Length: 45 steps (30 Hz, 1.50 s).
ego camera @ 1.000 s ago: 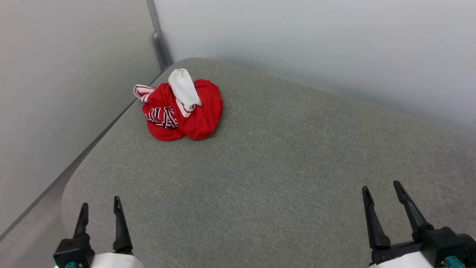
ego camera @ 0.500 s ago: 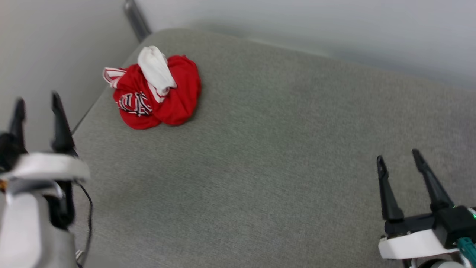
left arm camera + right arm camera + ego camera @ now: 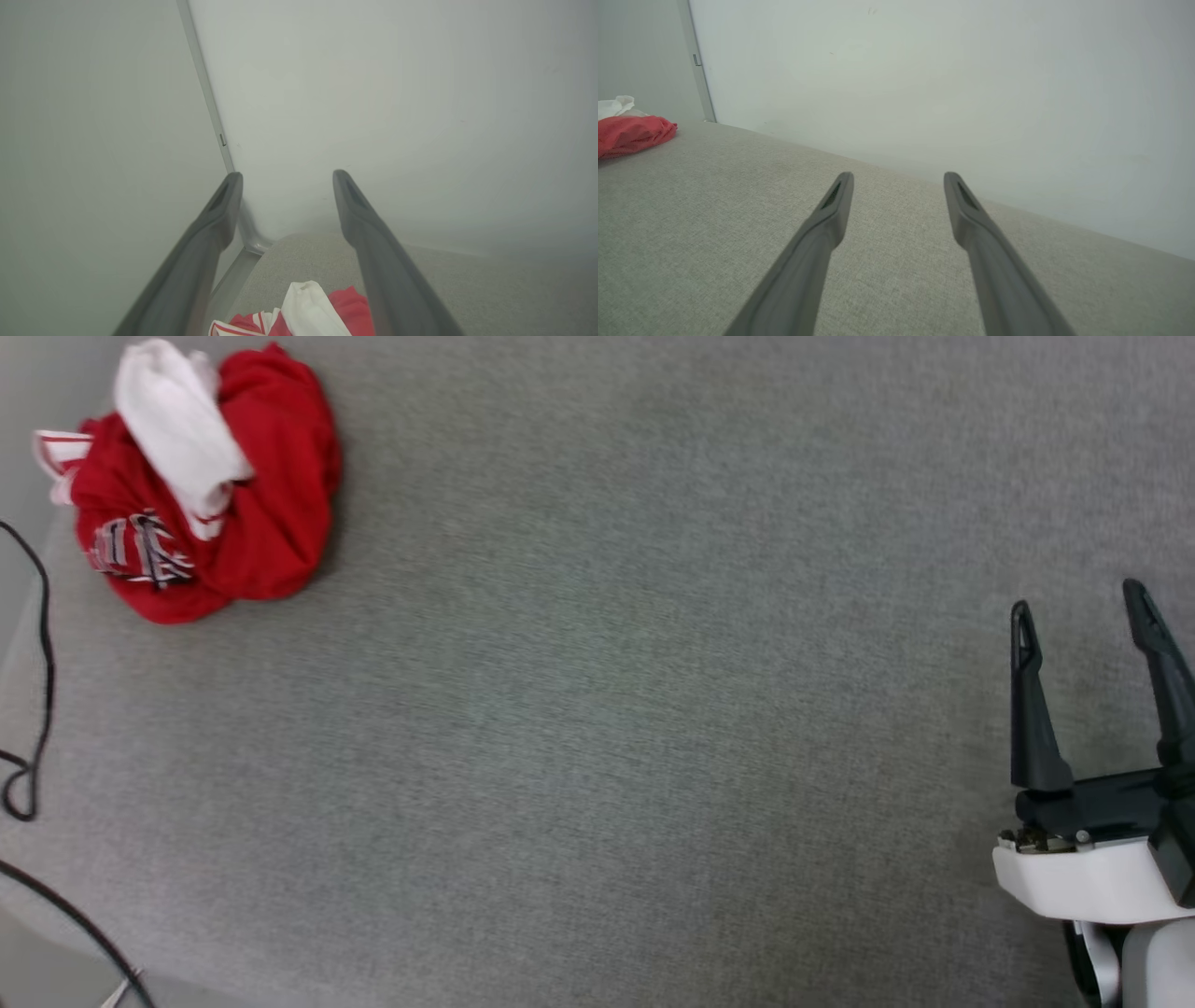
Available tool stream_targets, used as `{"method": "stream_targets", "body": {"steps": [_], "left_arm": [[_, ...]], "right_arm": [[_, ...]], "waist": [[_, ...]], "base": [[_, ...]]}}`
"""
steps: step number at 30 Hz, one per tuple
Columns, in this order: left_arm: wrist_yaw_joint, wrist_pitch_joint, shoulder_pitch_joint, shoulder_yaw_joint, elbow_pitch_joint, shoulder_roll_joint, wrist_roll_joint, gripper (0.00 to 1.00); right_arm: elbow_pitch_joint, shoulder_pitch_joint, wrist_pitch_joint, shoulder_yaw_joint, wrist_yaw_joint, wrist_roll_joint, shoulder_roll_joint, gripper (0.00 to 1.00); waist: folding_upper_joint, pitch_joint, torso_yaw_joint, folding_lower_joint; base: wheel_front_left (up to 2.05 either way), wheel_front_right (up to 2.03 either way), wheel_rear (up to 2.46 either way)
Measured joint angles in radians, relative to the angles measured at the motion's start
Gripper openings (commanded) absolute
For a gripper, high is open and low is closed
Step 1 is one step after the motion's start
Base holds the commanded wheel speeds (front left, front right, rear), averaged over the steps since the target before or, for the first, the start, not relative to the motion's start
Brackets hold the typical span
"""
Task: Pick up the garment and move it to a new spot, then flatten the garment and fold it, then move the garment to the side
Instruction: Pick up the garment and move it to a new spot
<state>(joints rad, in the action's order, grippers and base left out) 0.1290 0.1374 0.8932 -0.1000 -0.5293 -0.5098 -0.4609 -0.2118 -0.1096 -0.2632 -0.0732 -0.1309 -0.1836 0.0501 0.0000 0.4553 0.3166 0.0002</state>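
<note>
We locate the garment at about 10 o'clock in the head view. It is bunched into a loose ball on the grey padded surface, close to that surface's edge, with a white sleeve draped over the red body. The right gripper hovers at 4 o'clock, well apart from the garment, with its two fingers spread wide and nothing between them. In the left wrist view, the left gripper also has its fingers apart and empty. The garment appears there at 6 o'clock, low between the fingers and not touching them, while the wall corner lies ahead at 11 o'clock. We judge the step in hand to be the first pick-up, with no grasp yet made. To do it well, we first pitch the left wrist down until the fingertips point at the heap rather than at the wall. We then aim for a thick fold at the crown of the ball, such as the sleeve or the red fold beside it. The fingers should sink far enough to catch several layers without pressing into the padding. We close firmly before lifting, and raise the cloth straight up until its lowest hem hangs free. We keep clear of the dark cable at 8 o'clock and carry the garment toward the open middle of the surface.
</note>
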Motion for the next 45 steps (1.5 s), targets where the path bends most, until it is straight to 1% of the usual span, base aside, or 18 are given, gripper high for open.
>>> {"method": "stream_targets", "body": {"steps": [3, 5, 8, 11, 16, 19, 21, 24, 26, 30, 34, 39, 45], "left_arm": [[0.000, -0.128, 0.052, 0.099, -0.039, -0.082, -0.103, 1.00], [0.000, -0.237, 0.081, 0.162, -0.059, -0.123, -0.188, 1.00], [0.000, -0.398, 0.099, 0.257, -0.079, -0.173, -0.298, 1.00], [0.000, -0.533, 0.100, 0.332, -0.090, -0.227, -0.400, 1.00], [0.000, -0.765, 0.080, 0.429, -0.093, -0.280, -0.590, 1.00], [0.000, -0.822, 0.061, 0.454, -0.097, -0.313, -0.662, 1.00], [0.000, -0.845, 0.048, 0.482, -0.102, -0.315, -0.687, 1.00], [0.000, -0.842, 0.042, 0.501, -0.113, -0.310, -0.724, 1.00], [0.000, -0.831, 0.042, 0.519, -0.117, -0.310, -0.728, 0.00], [0.000, -0.799, 0.043, 0.557, -0.119, -0.313, -0.742, 0.00], [0.000, -0.749, 0.056, 0.596, -0.094, -0.339, -0.737, 0.00], [0.000, -0.693, 0.109, 0.645, -0.006, -0.409, -0.712, 0.00], [0.000, -0.662, 0.181, 0.713, 0.144, -0.497, -0.672, 0.00]], "right_arm": [[-0.027, -0.016, 0.000, 0.000, 0.000, -0.016, 0.000, 1.00], [-0.047, -0.021, 0.000, -0.001, 0.000, -0.028, 0.000, 1.00], [-0.072, -0.037, 0.000, -0.002, 0.000, -0.044, 0.000, 1.00], [-0.092, -0.046, 0.000, 0.001, 0.000, -0.057, 0.000, 1.00], [-0.120, -0.054, 0.000, 0.012, 0.000, -0.073, 0.000, 1.00], [-0.129, -0.055, 0.000, 0.013, 0.000, -0.083, 0.000, 1.00], [-0.129, -0.056, 0.000, 0.010, 0.000, -0.089, 0.000, 1.00], [-0.128, -0.056, 0.000, 0.011, 0.000, -0.091, 0.000, 1.00], [-0.124, -0.057, 0.000, 0.011, 0.000, -0.094, 0.000, 1.00], [-0.110, -0.058, 0.000, 0.016, 0.000, -0.094, 0.000, 1.00], [-0.095, -0.060, 0.000, 0.023, 0.000, -0.088, 0.000, 1.00], [-0.069, -0.060, 0.000, 0.035, 0.000, -0.055, 0.000, 1.00], [-0.040, -0.059, 0.000, 0.050, 0.000, -0.003, 0.000, 1.00]], "waist": [[0.0000, 0.046, -0.026, 0.0000], [0.0000, 0.074, -0.040, 0.0000], [0.0000, 0.113, -0.057, 0.0000], [0.0000, 0.146, -0.070, 0.0000], [0.0000, 0.189, -0.088, -0.0001], [0.0000, 0.212, -0.095, -0.0001], [0.0000, 0.225, -0.099, -0.0001], [0.0000, 0.237, -0.100, -0.0001], [0.0000, 0.238, -0.100, -0.0001], [0.0000, 0.224, -0.098, -0.0001], [0.0000, 0.193, -0.094, -0.0001], [0.0000, 0.133, -0.091, -0.0001], [0.0000, 0.049, -0.100, -0.0002]], "base": [[0.00, 0.00, 0.00], [0.00, 0.00, 0.00], [0.00, 0.00, 0.00], [0.00, 0.00, 0.00], [0.00, 0.00, 0.00], [0.00, 0.00, 0.00], [0.00, 0.00, 0.00], [0.00, 0.00, 0.00], [0.00, 0.00, 0.00], [0.00, 0.00, 0.00], [0.00, 0.00, 0.00], [0.00, 0.00, 0.00], [0.00, 0.00, 0.00]]}}
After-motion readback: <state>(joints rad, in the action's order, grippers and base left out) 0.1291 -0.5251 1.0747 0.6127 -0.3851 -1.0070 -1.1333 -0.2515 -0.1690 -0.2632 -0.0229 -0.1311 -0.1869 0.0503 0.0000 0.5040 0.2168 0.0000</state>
